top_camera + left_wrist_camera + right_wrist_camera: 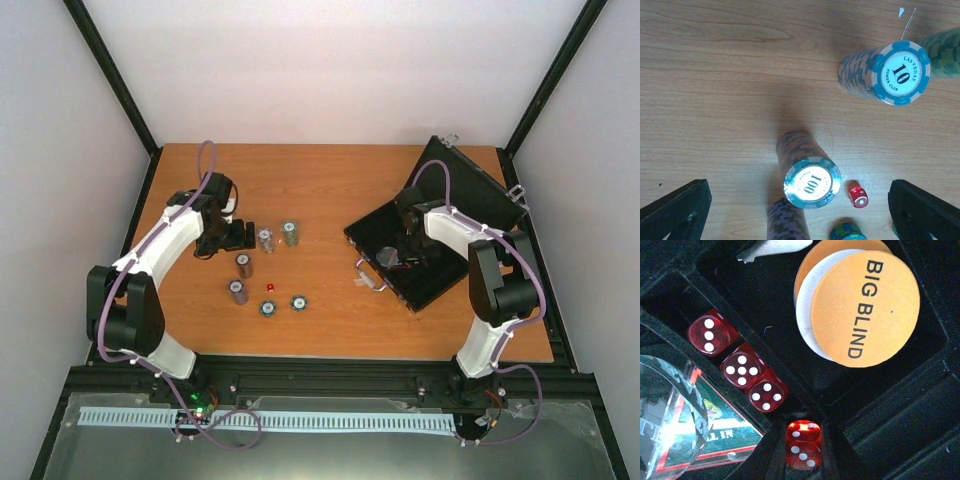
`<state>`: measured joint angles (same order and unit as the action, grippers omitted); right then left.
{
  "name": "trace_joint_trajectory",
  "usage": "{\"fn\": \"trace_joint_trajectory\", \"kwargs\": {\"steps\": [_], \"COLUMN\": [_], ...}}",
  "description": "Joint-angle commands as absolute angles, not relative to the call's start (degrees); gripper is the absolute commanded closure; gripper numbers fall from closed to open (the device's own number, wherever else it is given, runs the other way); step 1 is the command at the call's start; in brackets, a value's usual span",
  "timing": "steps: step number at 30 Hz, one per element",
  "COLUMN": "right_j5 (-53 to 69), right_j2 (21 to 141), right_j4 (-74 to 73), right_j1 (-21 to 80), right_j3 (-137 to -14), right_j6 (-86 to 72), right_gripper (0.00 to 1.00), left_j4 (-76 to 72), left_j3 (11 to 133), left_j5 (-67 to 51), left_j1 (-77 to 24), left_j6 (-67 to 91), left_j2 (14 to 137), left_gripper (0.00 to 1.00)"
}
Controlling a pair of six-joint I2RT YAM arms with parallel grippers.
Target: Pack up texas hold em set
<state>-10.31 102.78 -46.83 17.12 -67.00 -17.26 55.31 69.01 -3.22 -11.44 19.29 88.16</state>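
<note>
Wooden counter (330,190) in a white-walled cell, open case (478,185) at right. Right hand (803,460), nearly closed, pinches a red die (803,442) at the end of the case's row of three dice (742,365); release it low, in line with that row. Left hand (800,212) gapes wide and empty over chip stacks (807,182).

Wooden tabletop (330,190), orange-brown grain, enclosed on three sides by plain pale panels: back wall (340,70), left wall (50,150), right wall (590,170). Black frame struts (110,75) seen at rear corners. Black rail (330,375) fixed along near edge. White slotted cable duct (300,420) laid below, over grey metal sheet (350,455). Lighting soft, even.
</note>
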Motion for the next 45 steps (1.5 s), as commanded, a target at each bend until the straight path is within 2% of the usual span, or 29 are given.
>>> {"fn": "trace_joint_trajectory", "kwargs": {"steps": [1, 16, 18, 21, 30, 33, 45], "right_j5": [-9.8, -6.1, -6.0, -5.7, -5.7, -5.7, -7.4], "right_j2": [103.6, 107.4, 107.1, 106.2, 102.0, 101.4, 99.2], "right_j4": [-43.4, -40.7, -40.5, -40.1, -40.7, -40.6, -43.6], "right_j1": [15.5, 14.2, 14.2, 14.2, 14.2, 14.2, 14.2], "right_j3": [-65.6, -66.9, -66.7, -66.3, -65.7, -65.5, -66.8], "right_j6": [-18.5, -18.0, -18.5, -19.6, -20.4, -20.5, -20.5], "right_gripper": [0.97, 0.97, 0.95, 0.84, 0.80, 0.70, 0.69], "left_j4": [55.2, 55.3, 55.2, 55.1, 55.1, 55.1, 55.1], "left_j3": [69.4, 70.6, 70.6, 70.6, 70.2, 70.3, 70.2], "left_j5": [-3.1, -3.0, -3.0, -3.0, -3.2, -3.3, -3.3], "left_j1": [-11.7, -11.7, -11.7, -11.7, -11.7, -11.7, -11.7], "left_j6": [18.8, 18.7, 18.8, 18.8, 18.8, 18.8, 18.6], "left_j2": [89.4, 91.0, 91.1, 91.0, 90.4, 90.3, 89.5], "left_gripper": [0.00, 0.00, 0.00, 0.00, 0.00, 0.00, 0.00]}}
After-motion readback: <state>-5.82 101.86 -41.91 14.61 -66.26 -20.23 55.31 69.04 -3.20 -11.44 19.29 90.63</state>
